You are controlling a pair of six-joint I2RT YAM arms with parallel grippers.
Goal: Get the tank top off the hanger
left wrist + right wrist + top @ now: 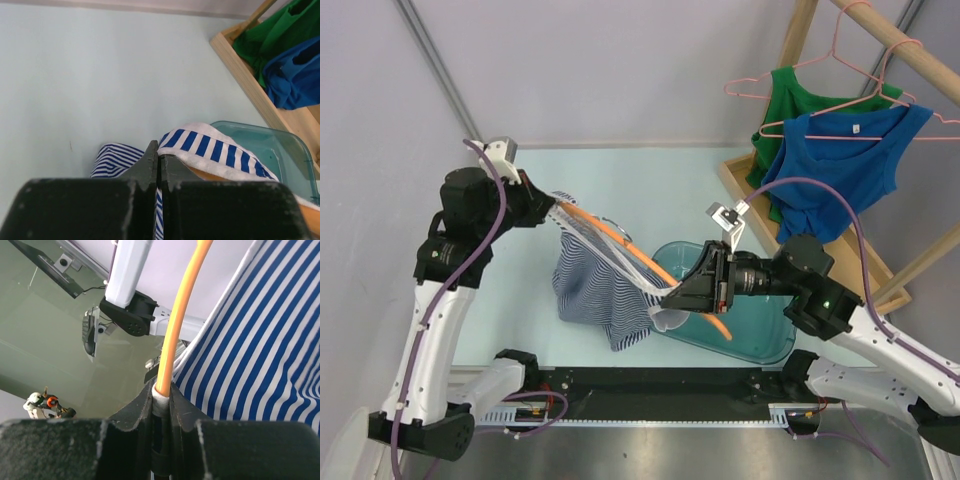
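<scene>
A blue-and-white striped tank top [595,285] hangs from an orange hanger [610,238] held in the air between my arms. My left gripper [552,212] is shut on the tank top's strap; in the left wrist view the striped cloth [210,147] runs between the shut fingers [150,160], over the orange bar. My right gripper [672,296] is shut on the hanger [180,320] at its lower end, where the white strap edge wraps the bar, with the striped cloth [260,350] beside it. The hanger's end [720,327] pokes out below the right gripper.
A clear teal bin [760,330] lies on the table under the right gripper. At the back right a wooden rack [880,40] holds pink hangers with a green top [800,105] and a blue top [840,170].
</scene>
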